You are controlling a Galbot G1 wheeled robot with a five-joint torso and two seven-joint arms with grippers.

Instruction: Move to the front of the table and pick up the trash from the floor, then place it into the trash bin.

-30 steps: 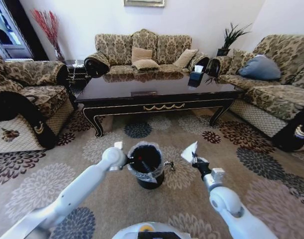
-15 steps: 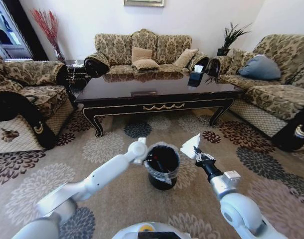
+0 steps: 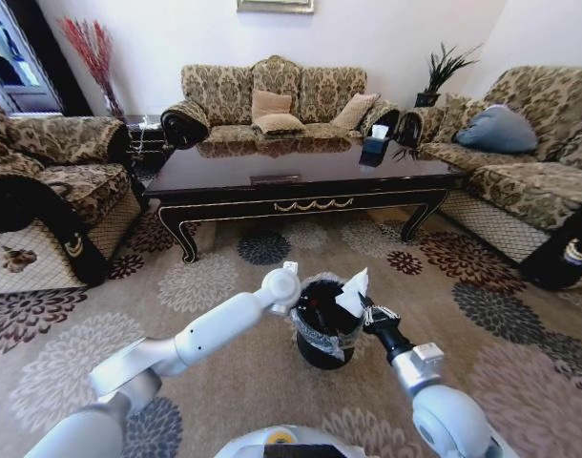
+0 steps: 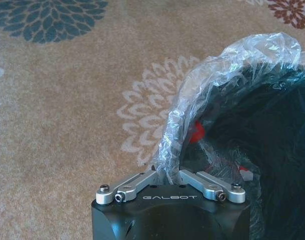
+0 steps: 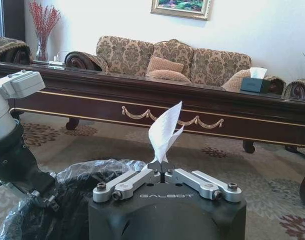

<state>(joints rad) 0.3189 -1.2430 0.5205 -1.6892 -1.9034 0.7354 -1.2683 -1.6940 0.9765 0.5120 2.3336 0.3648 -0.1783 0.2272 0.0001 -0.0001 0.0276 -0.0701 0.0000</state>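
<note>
Holding step: right gripper (image 3: 361, 303) is pinched tight on the white paper (image 3: 352, 292), which sits just over the bin (image 3: 322, 329); left gripper (image 3: 301, 298) is clamped on the bin's rim with the plastic liner (image 3: 315, 340) caught between its fingers.

Head view: the bin stands on the patterned carpet (image 3: 205, 281) in front of the table (image 3: 291, 176); both arms meet at its rim; to do this well, I judge the paper should be carried fully over the dark opening and lowered before letting go, with the bin kept steady.

Left wrist view: the left gripper's fingers (image 4: 135, 183) are closed on the ruffled liner at the rim; the inside of the bin is dark, with a small red scrap (image 4: 196, 132) showing.

Right wrist view: the paper stands upright from the closed fingertips (image 5: 165, 168); the liner lies below and to one side; the left arm (image 5: 12, 145) is close beside the opening and could be brushed.

Surroundings: sofas (image 3: 277, 95) ring the table; a tissue box (image 3: 375, 143) rests on it; neither is in the way; the loose liner could catch the paper.
</note>
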